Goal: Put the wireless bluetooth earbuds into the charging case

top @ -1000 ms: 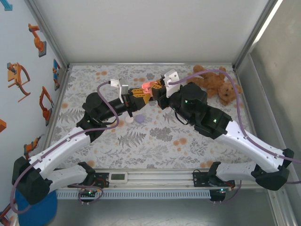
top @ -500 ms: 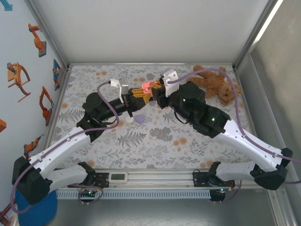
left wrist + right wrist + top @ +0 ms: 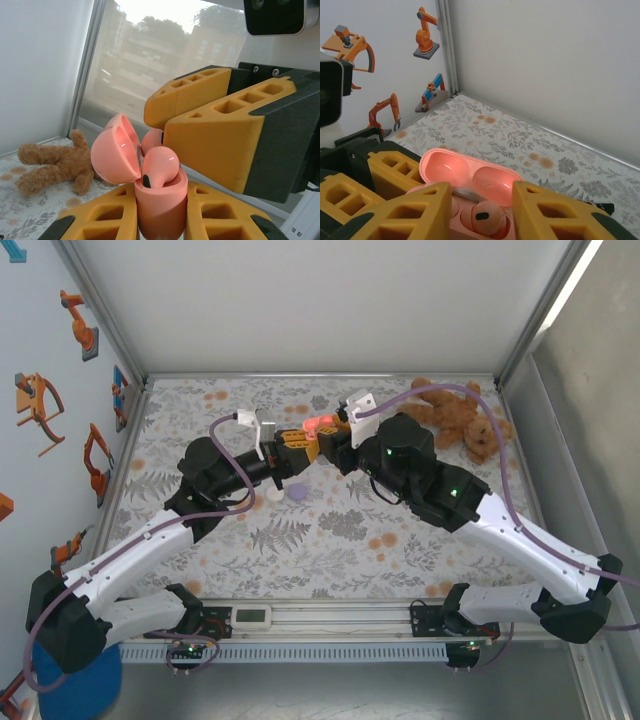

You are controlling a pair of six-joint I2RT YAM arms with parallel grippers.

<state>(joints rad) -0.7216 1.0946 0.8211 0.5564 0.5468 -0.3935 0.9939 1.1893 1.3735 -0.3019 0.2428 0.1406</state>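
My left gripper (image 3: 161, 212) is shut on the coral charging case (image 3: 160, 205), holding it upright above the table with its lid (image 3: 112, 155) hinged open. One coral earbud (image 3: 161, 162) sits in the case's near socket. A second earbud (image 3: 151, 140) lies just behind it, partly hidden. My right gripper (image 3: 482, 200) hovers over the open case with its yellow fingers (image 3: 405, 210) spread either side of the seated earbud (image 3: 485, 216), touching neither bud. In the top view the two grippers meet at the case (image 3: 318, 424).
A brown teddy bear (image 3: 460, 420) lies at the back right of the floral table. A small purple disc (image 3: 298, 494) and a white piece (image 3: 270, 497) lie on the mat under the left arm. White walls close the back and left side.
Both grippers and the case have drifted very slightly downward. The right gripper has opened a little.
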